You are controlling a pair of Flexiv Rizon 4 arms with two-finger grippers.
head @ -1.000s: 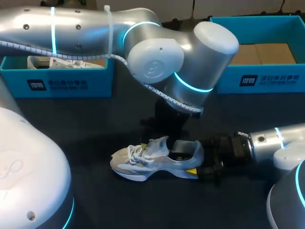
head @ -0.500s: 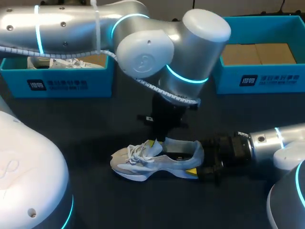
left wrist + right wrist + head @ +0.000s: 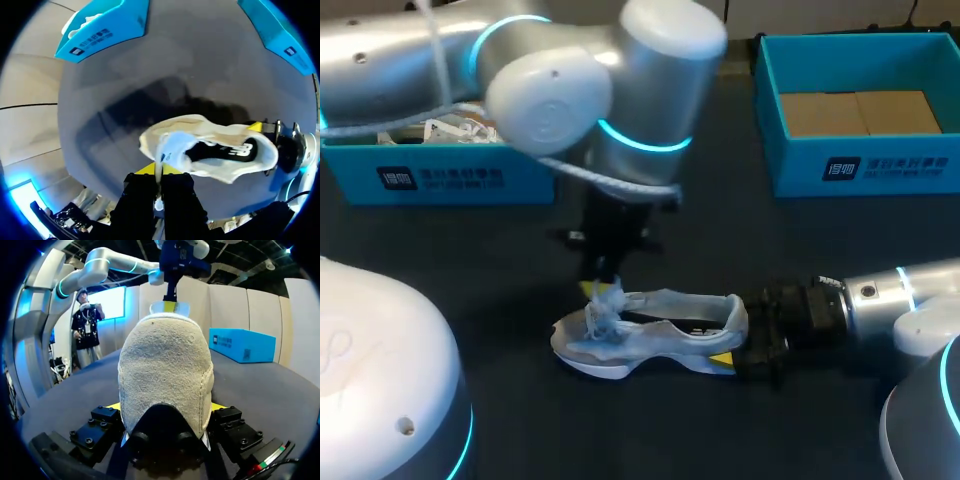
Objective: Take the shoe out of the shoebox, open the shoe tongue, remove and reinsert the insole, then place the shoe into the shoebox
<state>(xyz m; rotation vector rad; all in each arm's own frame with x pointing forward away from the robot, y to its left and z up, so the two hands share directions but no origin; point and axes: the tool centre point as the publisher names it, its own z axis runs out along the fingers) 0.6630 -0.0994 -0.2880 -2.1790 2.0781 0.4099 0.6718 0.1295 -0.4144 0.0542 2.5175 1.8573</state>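
Observation:
A pale grey-white shoe stands on its sole on the dark table, toe to the left. My left gripper comes down from above and is shut on the shoe's tongue, which is pulled up and toward the toe, near the laces. In the left wrist view the fingers stand pressed together on the tongue's edge, and the dark shoe opening shows ahead. My right gripper is shut on the shoe's heel, one yellow-tipped finger on each side.
A blue shoebox with white paper inside stands at the back left. A second blue shoebox with a bare cardboard floor stands at the back right. Dark table surface lies open in front of the shoe.
My left gripper closed on the tongue and moved left toward the toe, drawing the tongue over. The left arm swung left. The right gripper and heel stayed put.

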